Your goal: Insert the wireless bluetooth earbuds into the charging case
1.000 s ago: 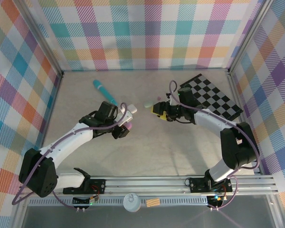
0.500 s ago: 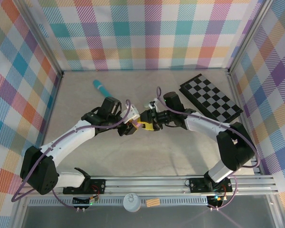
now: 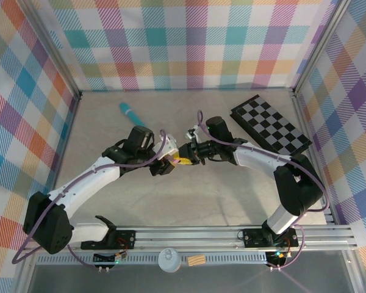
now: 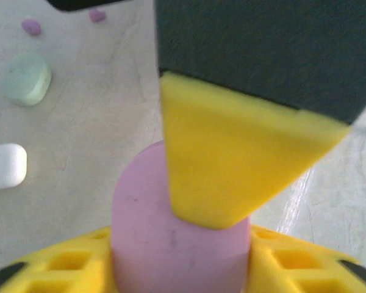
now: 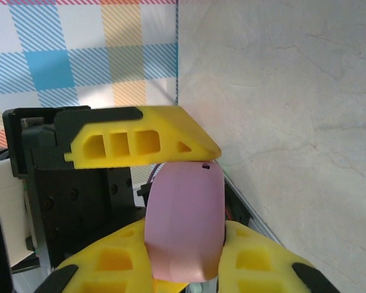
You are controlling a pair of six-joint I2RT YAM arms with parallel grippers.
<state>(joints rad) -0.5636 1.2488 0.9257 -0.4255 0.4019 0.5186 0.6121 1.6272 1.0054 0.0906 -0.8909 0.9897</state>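
A pink pebble-shaped charging case (image 4: 158,235) hangs over the table's middle, held from both sides. My left gripper (image 3: 168,163) has its yellow fingers (image 4: 61,265) against the case's sides. My right gripper (image 3: 184,160) comes from the opposite side, and its fingers (image 5: 256,256) flank the same case (image 5: 184,210), pressed against it. One right finger (image 4: 232,159) lies across the case in the left wrist view. Two purple earbuds (image 4: 30,26) (image 4: 96,14) lie on the table beyond.
A pale green case (image 4: 25,78) and a white case (image 4: 5,166) lie on the table near the buds. A teal stick (image 3: 133,115) lies at the back left. A chequered board (image 3: 271,125) sits at the back right. Checked walls enclose the table.
My right gripper has moved left to meet the left one and has closed round the pink case. The left gripper kept the case and shifted slightly toward the middle.
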